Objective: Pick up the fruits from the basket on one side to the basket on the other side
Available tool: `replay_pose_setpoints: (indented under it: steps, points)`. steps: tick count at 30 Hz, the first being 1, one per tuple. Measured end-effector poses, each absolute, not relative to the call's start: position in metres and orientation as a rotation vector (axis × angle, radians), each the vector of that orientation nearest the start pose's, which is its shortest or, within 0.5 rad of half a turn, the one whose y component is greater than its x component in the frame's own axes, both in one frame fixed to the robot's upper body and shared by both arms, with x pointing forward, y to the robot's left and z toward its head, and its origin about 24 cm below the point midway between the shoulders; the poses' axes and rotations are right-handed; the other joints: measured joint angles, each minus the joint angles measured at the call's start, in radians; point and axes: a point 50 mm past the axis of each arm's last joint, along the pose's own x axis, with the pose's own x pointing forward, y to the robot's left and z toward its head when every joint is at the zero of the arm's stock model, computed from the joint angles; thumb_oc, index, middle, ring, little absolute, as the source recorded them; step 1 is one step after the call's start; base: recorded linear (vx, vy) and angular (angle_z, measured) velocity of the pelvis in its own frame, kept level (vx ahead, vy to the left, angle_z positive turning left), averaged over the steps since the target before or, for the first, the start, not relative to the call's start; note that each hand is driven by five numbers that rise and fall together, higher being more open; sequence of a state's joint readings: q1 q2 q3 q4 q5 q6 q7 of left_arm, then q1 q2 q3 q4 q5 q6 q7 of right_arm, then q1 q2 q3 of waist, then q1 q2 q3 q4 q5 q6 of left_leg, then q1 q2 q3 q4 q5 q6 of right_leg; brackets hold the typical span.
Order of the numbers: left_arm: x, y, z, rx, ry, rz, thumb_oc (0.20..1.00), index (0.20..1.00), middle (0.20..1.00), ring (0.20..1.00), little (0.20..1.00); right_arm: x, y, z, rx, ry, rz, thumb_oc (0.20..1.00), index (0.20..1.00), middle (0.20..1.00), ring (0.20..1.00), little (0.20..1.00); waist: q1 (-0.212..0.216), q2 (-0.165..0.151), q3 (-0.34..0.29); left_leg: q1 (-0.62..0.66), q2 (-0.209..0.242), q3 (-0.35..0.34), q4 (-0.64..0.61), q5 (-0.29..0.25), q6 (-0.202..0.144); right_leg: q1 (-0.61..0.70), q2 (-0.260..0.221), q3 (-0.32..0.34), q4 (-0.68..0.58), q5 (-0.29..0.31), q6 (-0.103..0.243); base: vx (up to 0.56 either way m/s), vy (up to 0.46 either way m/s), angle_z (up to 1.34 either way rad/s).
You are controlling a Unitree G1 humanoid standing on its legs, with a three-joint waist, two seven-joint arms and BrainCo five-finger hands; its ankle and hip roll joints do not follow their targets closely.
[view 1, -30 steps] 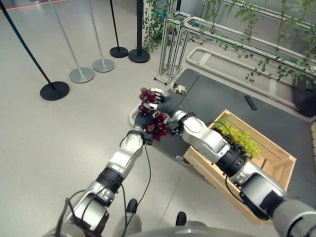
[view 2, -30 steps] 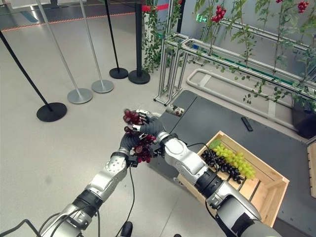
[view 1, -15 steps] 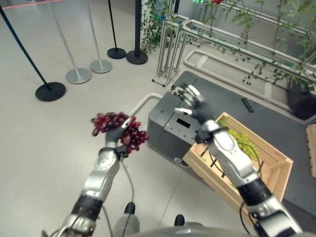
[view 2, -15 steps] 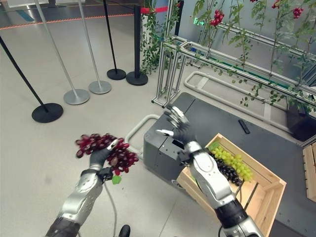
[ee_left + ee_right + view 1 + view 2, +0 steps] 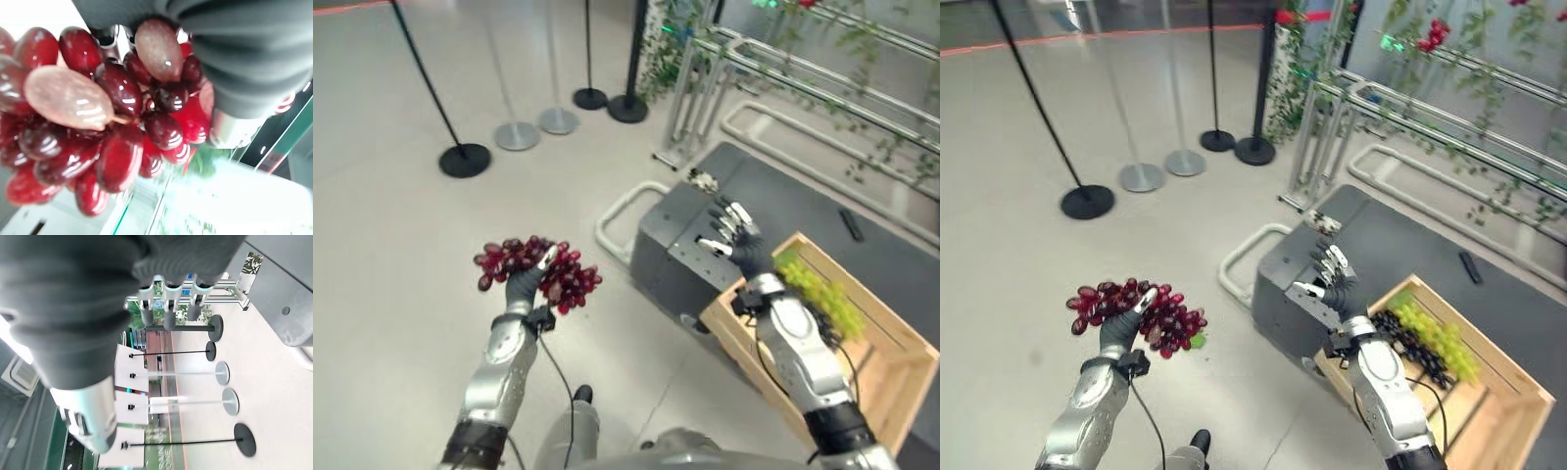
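My left hand (image 5: 1119,330) stayed closed around the red grape bunch (image 5: 1160,318), now swung further from my right hand (image 5: 736,238); that hand hung open and empty near the wooden crate (image 5: 886,367); the handover looked finished, the far basket next.

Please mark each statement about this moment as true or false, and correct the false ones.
1. The left hand holds the red grapes. True.
2. The right hand holds green grapes. False: its fingers are straight and it holds nothing.
3. Green grapes lie in the wooden crate. True.
4. The red grapes are over the crate. False: they are held over the floor, away from the crate.
5. The crate holds only green grapes. False: dark grapes lie there too.
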State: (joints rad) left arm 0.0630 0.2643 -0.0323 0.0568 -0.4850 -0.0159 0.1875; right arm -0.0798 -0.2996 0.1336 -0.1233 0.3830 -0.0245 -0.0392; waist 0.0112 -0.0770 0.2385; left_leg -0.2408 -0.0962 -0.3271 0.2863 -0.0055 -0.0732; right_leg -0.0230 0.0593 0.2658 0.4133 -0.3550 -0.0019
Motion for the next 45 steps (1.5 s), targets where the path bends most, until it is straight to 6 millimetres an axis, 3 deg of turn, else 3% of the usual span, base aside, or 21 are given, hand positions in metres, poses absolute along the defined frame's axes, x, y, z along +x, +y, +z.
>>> replay_pose_setpoints:
  steps: [5, 6, 7, 8, 11, 14, 15, 22, 23, 26, 28, 29, 30, 31, 35, 36, 37, 38, 40, 43, 45]
  points:
    - [0.208, 0.207, -0.001, -0.263, 0.211, 0.239, 0.200, 0.200, 0.200, 0.200, 0.200, 0.261, -0.170, 0.087, 0.053, -0.153, 0.137, 1.000, 1.000, 1.000, 1.000, 1.000, 0.061, 0.093, -0.006, -0.011, 0.036, -0.056, -0.091, 0.082, -0.051, -0.022, 0.077, -0.038, -0.014, 0.031, -0.040, -0.17, -0.130, 0.54]
    - [0.202, 0.204, 0.003, -0.289, 0.192, 0.232, 0.200, 0.200, 0.200, 0.200, 0.200, 0.261, -0.175, 0.086, 0.036, -0.143, 0.123, 1.000, 1.000, 1.000, 1.000, 1.000, 0.043, 0.120, 0.005, -0.023, 0.061, -0.057, -0.145, 0.122, -0.048, -0.027, 0.092, -0.094, -0.035, 0.066, -0.087, -0.40, -0.053, 1.15]
    - [0.201, 0.205, 0.003, -0.286, 0.191, 0.228, 0.200, 0.200, 0.200, 0.200, 0.200, 0.261, -0.176, 0.086, 0.028, -0.145, 0.125, 1.000, 1.000, 1.000, 1.000, 1.000, 0.059, 0.132, 0.013, -0.019, 0.074, -0.050, -0.191, 0.130, -0.042, -0.037, 0.104, -0.103, -0.019, 0.070, -0.094, -0.39, -0.065, 1.40]
    - [0.200, 0.210, 0.002, -0.275, 0.196, 0.239, 0.200, 0.200, 0.200, 0.200, 0.200, 0.261, -0.171, 0.086, 0.015, -0.143, 0.132, 1.000, 1.000, 1.000, 1.000, 1.000, 0.057, 0.121, 0.020, -0.034, 0.077, 0.023, -0.230, 0.015, -0.004, -0.055, 0.054, -0.178, -0.057, 0.088, -0.111, -0.26, -0.053, 0.97]
    - [0.200, 0.209, 0.000, -0.296, 0.204, 0.244, 0.200, 0.200, 0.200, 0.200, 0.200, 0.263, -0.167, 0.089, -0.006, -0.157, 0.147, 1.000, 1.000, 1.000, 1.000, 1.000, 0.045, 0.088, 0.026, -0.062, 0.014, 0.110, -0.013, -0.017, -0.018, -0.040, -0.038, -0.266, -0.125, 0.128, -0.109, -0.23, -0.064, 1.06]
    - [0.199, 0.205, -0.002, -0.314, 0.204, 0.234, 0.200, 0.200, 0.200, 0.200, 0.200, 0.263, -0.167, 0.093, -0.034, -0.180, 0.143, 1.000, 1.000, 1.000, 1.000, 1.000, 0.034, 0.092, 0.009, 0.022, 0.001, 0.210, 0.154, -0.086, -0.056, 0.024, -0.099, -0.477, -0.238, 0.167, -0.097, -0.21, -0.008, 1.41]
    - [0.204, 0.199, 0.001, -0.328, 0.188, 0.205, 0.200, 0.200, 0.200, 0.200, 0.200, 0.258, -0.173, 0.093, -0.049, -0.179, 0.123, 1.000, 1.000, 1.000, 1.000, 1.000, -0.007, 0.083, 0.002, 0.043, 0.004, 0.261, 0.196, -0.103, -0.053, 0.043, -0.117, -0.571, -0.256, 0.167, -0.095, -0.18, 0.043, 1.85]
    - [0.209, 0.199, 0.006, -0.330, 0.165, 0.192, 0.200, 0.200, 0.200, 0.200, 0.200, 0.257, -0.179, 0.083, -0.042, -0.140, 0.088, 1.000, 1.000, 1.000, 1.000, 1.000, -0.017, 0.112, -0.026, 0.139, 0.102, 0.356, -0.045, -0.088, 0.008, 0.032, -0.131, -0.624, -0.212, 0.160, -0.070, -0.13, 0.173, 1.43]
    - [0.216, 0.198, 0.009, -0.326, 0.150, 0.181, 0.200, 0.200, 0.200, 0.200, 0.200, 0.254, -0.182, 0.079, -0.040, -0.126, 0.067, 1.000, 1.000, 1.000, 1.000, 1.000, -0.025, 0.108, -0.026, 0.116, 0.167, 0.438, -0.026, -0.098, -0.017, 0.045, -0.143, -0.710, -0.220, 0.157, -0.065, -0.06, 0.165, 1.36]
    - [0.218, 0.201, 0.011, -0.311, 0.145, 0.183, 0.200, 0.200, 0.200, 0.200, 0.200, 0.255, -0.186, 0.070, -0.031, -0.092, 0.040, 1.000, 1.000, 1.000, 1.000, 1.000, -0.002, 0.120, -0.031, 0.093, 0.269, 0.475, -0.021, -0.100, -0.023, 0.049, -0.177, -0.791, -0.186, 0.152, -0.031, -0.01, 0.380, 1.16]
    - [0.221, 0.193, 0.008, -0.312, 0.162, 0.156, 0.200, 0.200, 0.200, 0.200, 0.200, 0.249, -0.203, 0.055, -0.035, -0.023, -0.030, 1.000, 1.000, 1.000, 1.000, 1.000, 0.000, 0.143, -0.045, 0.091, 0.267, 0.422, -0.060, -0.085, -0.005, 0.061, -0.232, -0.872, -0.130, 0.139, 0.018, 0.11, 0.390, 1.29]
    - [0.221, 0.192, 0.008, -0.310, 0.163, 0.150, 0.200, 0.200, 0.200, 0.200, 0.200, 0.247, -0.205, 0.052, -0.043, -0.009, -0.035, 1.000, 1.000, 1.000, 1.000, 1.000, 0.003, 0.148, -0.050, 0.096, 0.261, 0.403, -0.075, -0.057, -0.032, 0.062, -0.249, -0.883, -0.109, 0.132, 0.030, 0.06, 0.237, 1.17]
    - [0.222, 0.193, 0.007, -0.292, 0.164, 0.148, 0.200, 0.200, 0.200, 0.200, 0.200, 0.245, -0.205, 0.046, -0.028, 0.014, -0.044, 1.000, 1.000, 1.000, 1.000, 1.000, 0.006, 0.131, -0.049, 0.086, 0.223, 0.402, -0.075, -0.046, -0.034, 0.064, -0.290, -0.885, -0.081, 0.129, 0.041, 0.12, 0.328, 1.15]
    - [0.222, 0.196, 0.008, -0.252, 0.164, 0.147, 0.200, 0.200, 0.200, 0.200, 0.200, 0.240, -0.199, 0.037, -0.012, 0.054, -0.032, 1.000, 1.000, 1.000, 1.000, 1.000, 0.002, 0.099, -0.060, 0.084, 0.165, 0.373, -0.085, -0.042, 0.004, 0.054, -0.369, -0.904, -0.016, 0.133, 0.038, 0.09, 0.214, 1.10]
    - [0.226, 0.213, 0.014, -0.197, 0.144, 0.196, 0.200, 0.200, 0.200, 0.200, 0.200, 0.237, -0.169, 0.027, 0.067, 0.084, 0.044, 1.000, 1.000, 1.000, 1.000, 1.000, 0.050, 0.050, -0.083, 0.046, 0.052, 0.280, -0.062, -0.054, 0.087, 0.025, -0.479, -0.853, 0.136, 0.241, 0.017, 0.20, 0.285, 1.13]
    - [0.232, 0.214, 0.014, -0.201, 0.144, 0.216, 0.200, 0.200, 0.200, 0.200, 0.200, 0.234, -0.167, 0.022, 0.062, 0.108, 0.053, 1.000, 1.000, 1.000, 1.000, 1.000, 0.037, 0.061, -0.071, 0.049, 0.011, 0.173, -0.042, -0.044, 0.103, -0.009, -0.464, -0.707, 0.250, 0.284, 0.007, 0.15, 0.169, 1.93]
    - [0.233, 0.216, 0.012, -0.197, 0.154, 0.232, 0.200, 0.200, 0.200, 0.200, 0.200, 0.234, -0.164, 0.021, 0.060, 0.114, 0.068, 1.000, 1.000, 1.000, 1.000, 1.000, 0.029, 0.071, -0.078, 0.046, 0.005, 0.156, -0.055, -0.036, 0.119, -0.015, -0.440, -0.648, 0.275, 0.268, 0.039, 0.34, 0.185, 2.12]
    - [0.233, 0.220, 0.013, -0.181, 0.147, 0.247, 0.200, 0.200, 0.200, 0.200, 0.200, 0.233, -0.160, 0.020, 0.064, 0.118, 0.082, 1.000, 1.000, 1.000, 1.000, 1.000, 0.019, 0.084, -0.075, 0.037, 0.017, 0.094, -0.082, -0.016, 0.119, -0.076, -0.305, -0.428, 0.250, 0.228, 0.100, 0.41, 0.154, 1.62]
    - [0.232, 0.221, 0.011, -0.143, 0.170, 0.240, 0.200, 0.200, 0.200, 0.200, 0.200, 0.240, -0.157, 0.027, 0.063, 0.090, 0.100, 1.000, 1.000, 1.000, 1.000, 1.000, 0.038, 0.099, -0.055, 0.041, 0.011, 0.031, -0.094, -0.018, 0.119, -0.165, -0.169, -0.298, 0.203, 0.157, 0.132, 0.40, 0.077, 1.00]
    - [0.231, 0.214, 0.008, -0.139, 0.181, 0.220, 0.200, 0.200, 0.200, 0.200, 0.200, 0.242, -0.159, 0.028, 0.059, 0.087, 0.091, 1.000, 1.000, 1.000, 1.000, 1.000, 0.016, 0.087, -0.045, 0.103, -0.025, -0.028, -0.139, -0.010, 0.131, -0.247, -0.144, -0.357, 0.050, 0.132, 0.094, 0.29, -0.029, 1.05]
    - [0.232, 0.207, 0.008, -0.153, 0.177, 0.199, 0.200, 0.200, 0.200, 0.200, 0.200, 0.243, -0.158, 0.028, 0.064, 0.083, 0.088, 1.000, 1.000, 1.000, 1.000, 1.000, -0.050, 0.079, -0.036, 0.110, -0.054, -0.102, -0.117, -0.043, 0.158, -0.318, -0.063, -0.240, -0.095, 0.168, 0.113, 0.50, 0.000, 1.70]
